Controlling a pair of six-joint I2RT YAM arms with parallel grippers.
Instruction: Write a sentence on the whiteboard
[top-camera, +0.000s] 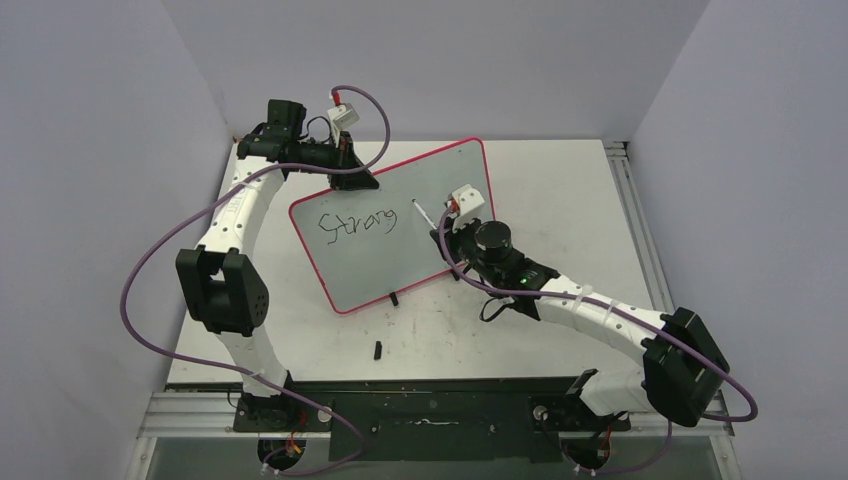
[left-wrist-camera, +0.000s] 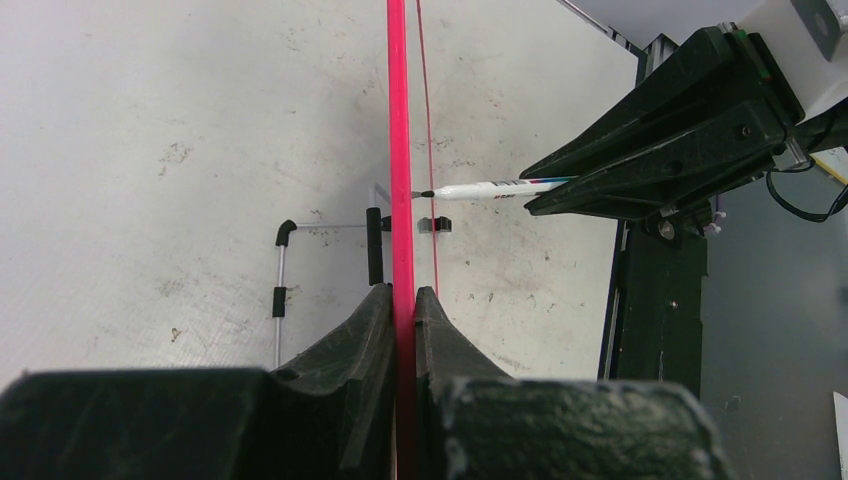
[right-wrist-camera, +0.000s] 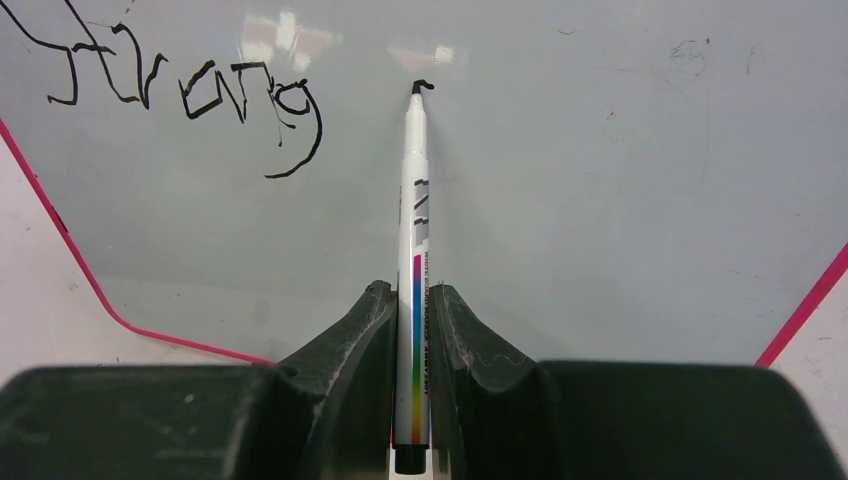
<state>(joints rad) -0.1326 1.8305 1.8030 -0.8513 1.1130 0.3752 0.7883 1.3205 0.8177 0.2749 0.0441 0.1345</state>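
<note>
The whiteboard (top-camera: 400, 225) stands tilted on the table, pale with a pink-red rim. The sentence (top-camera: 357, 224) reads "Strong" in black script; in the right wrist view (right-wrist-camera: 180, 95) a small fresh stroke sits to its right at the pen tip. My left gripper (top-camera: 352, 163) is shut on the board's top rim (left-wrist-camera: 401, 200), seen edge-on between the fingers. My right gripper (top-camera: 452, 222) is shut on a white marker (right-wrist-camera: 414, 260) with a rainbow stripe. The marker's tip touches the board (right-wrist-camera: 600, 200) and also shows in the left wrist view (left-wrist-camera: 490, 188).
A small black marker cap (top-camera: 378, 349) lies on the white table (top-camera: 560, 200) in front of the board. A black foot (top-camera: 395, 297) props the board's lower edge. Wire stand legs (left-wrist-camera: 281, 270) show behind the board. Grey walls enclose the table.
</note>
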